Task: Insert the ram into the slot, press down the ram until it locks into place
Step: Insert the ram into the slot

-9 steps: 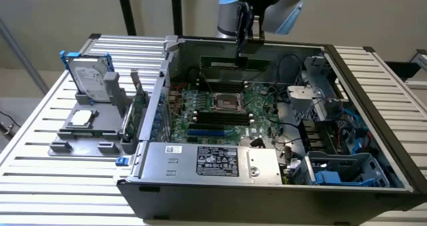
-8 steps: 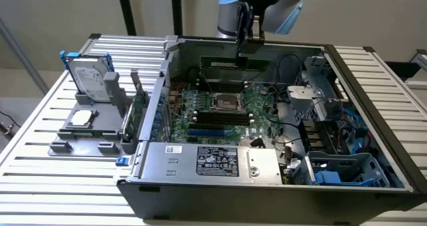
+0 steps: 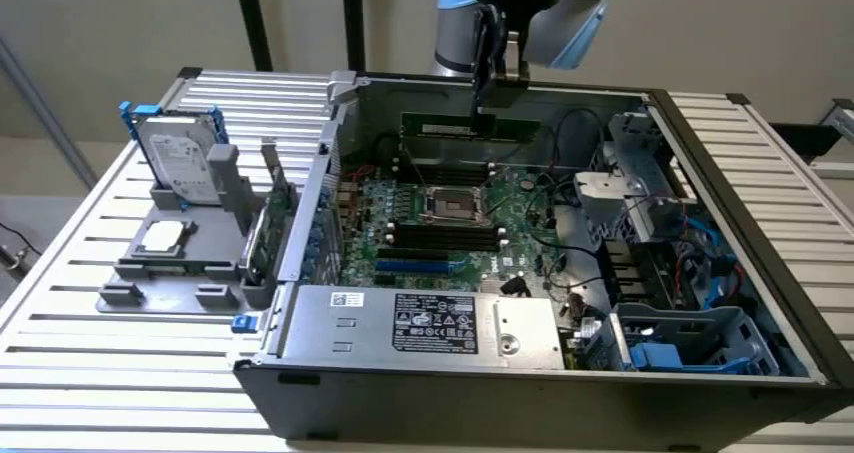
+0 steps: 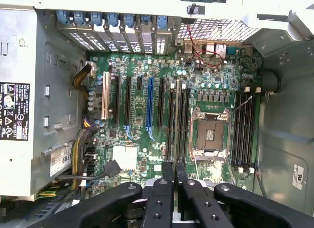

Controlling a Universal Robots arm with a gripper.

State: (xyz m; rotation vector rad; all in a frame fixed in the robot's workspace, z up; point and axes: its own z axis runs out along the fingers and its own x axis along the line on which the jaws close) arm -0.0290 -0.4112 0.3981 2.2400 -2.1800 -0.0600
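My end effector (image 3: pixel 483 108) is clamped on the ram (image 3: pixel 470 126), gripping it by its upper long edge. The green stick hangs level, lengthwise across the exterior view. It is in the air above the open computer case (image 3: pixel 747 273), away from the case's far wall and well clear of the motherboard (image 3: pixel 514 223) below.

In the wrist view my end effector (image 4: pixel 174 168) has its two black fingers (image 4: pixel 167 181) drawn close together, with just a thin gap between them. I look straight down onto the board from there.

The slot (image 3: pixel 430 235) is one of several identical long black ones lying side by side by the processor socket (image 3: pixel 449 205). I cannot tell which of them is the target. None of them has a stick in it. In the wrist view one bank of these black slots (image 4: pixel 179 125) runs in the same direction as my fingers and sits just beyond their tips, next to the processor socket (image 4: pixel 210 134). A second bank lies on the socket's other side.

A shorter bright-blue slot (image 3: pixel 416 266) lies nearer the power supply (image 3: pixel 427 323).

The case stands on a slatted metal table (image 3: pixel 80 373). At the exterior view's left, a grey fixture (image 3: pixel 174 263) on the table holds a hard drive (image 3: pixel 182 163) upright.
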